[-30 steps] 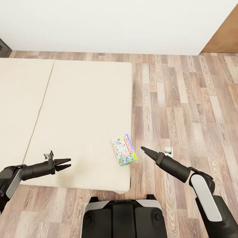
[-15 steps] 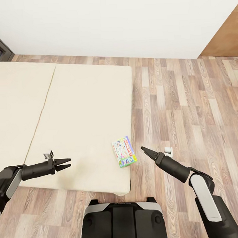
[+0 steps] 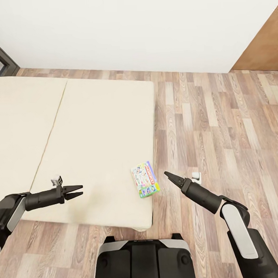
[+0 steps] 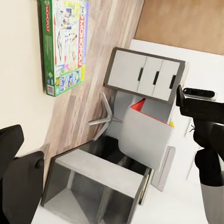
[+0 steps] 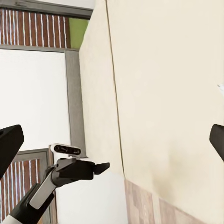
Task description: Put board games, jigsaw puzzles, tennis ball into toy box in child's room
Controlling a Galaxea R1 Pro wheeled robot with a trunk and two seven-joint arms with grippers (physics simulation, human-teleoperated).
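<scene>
Green-edged board game point(image 3: 145, 185) lies just left of the open right hand point(image 3: 170, 176).

1. A green-edged board game point(image 4: 64, 44) with a white Monopoly cover lies on the beige bed point(image 4: 18, 70), close to the mattress edge.
2. Beside the bed runs wood-plank floor point(image 4: 100, 56).
3. Beyond stand a grey drawer cabinet point(image 4: 145, 74) and a swivel chair point(image 4: 140, 133).
4. The right gripper point(image 4: 179, 96), dark, reaches in past the cabinet.

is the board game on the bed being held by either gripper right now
No: the board game lies flat near the corner of the bed, with the left gripper and right gripper both apart from it.
</scene>
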